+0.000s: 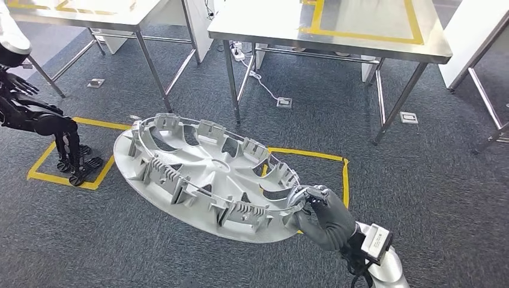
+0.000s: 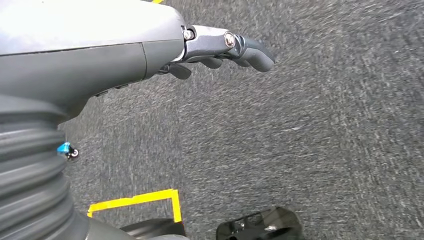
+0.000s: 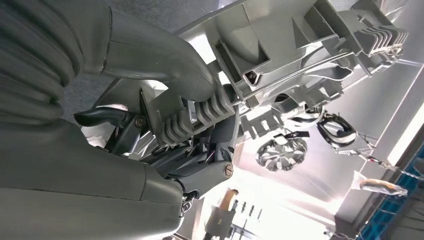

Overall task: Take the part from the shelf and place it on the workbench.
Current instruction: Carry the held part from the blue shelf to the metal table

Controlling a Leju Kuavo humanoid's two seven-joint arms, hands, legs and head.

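Part (image 1: 198,180) in right hand (image 1: 321,216), above carpet (image 1: 420,198)

Silver arm (image 1: 387,270), dark grey robot hand (image 1: 324,219)

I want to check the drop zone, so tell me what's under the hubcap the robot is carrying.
Under the hubcap, held at its rim by the right hand, lies grey carpet with a yellow tape outline. The hubcap covers part of that outline and the floor directly beneath it.

Silver hubcap (image 1: 198,180) tilted, inner side up, airborne.
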